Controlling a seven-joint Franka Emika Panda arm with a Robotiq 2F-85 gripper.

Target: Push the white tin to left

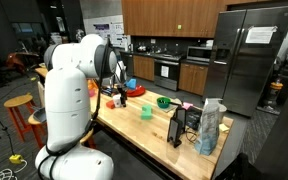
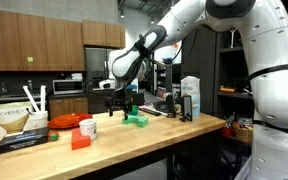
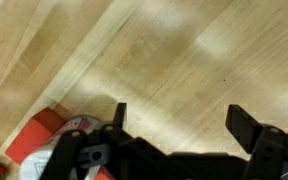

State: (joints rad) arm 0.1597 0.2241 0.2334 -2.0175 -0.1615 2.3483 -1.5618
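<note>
Gripper (image 2: pixel 119 101) is hanging open wide above the tabletop (image 2: pixel 169 126). Nothing is sitting between the fingers (image 3: pixel 119 117); the wrist view is showing only bare wood in that gap.

White tin (image 2: pixel 87 127) is standing upright on the tabletop, lower than the gripper and off to picture-left of it in an exterior view, not touching it. A red block (image 2: pixel 81 141) is lying just in front of the tin, and a red bowl (image 2: pixel 64 121) is sitting near it, farther back.

The wrist view is catching a red shape (image 3: pixel 36 138) with a pale round bit beside it at the lower edge, half hidden by the gripper body. The pale round bit is the tin.

In an exterior view that area is in plain view. A green bowl (image 1: pixel 163 101) is sitting farther along the tabletop.
</note>
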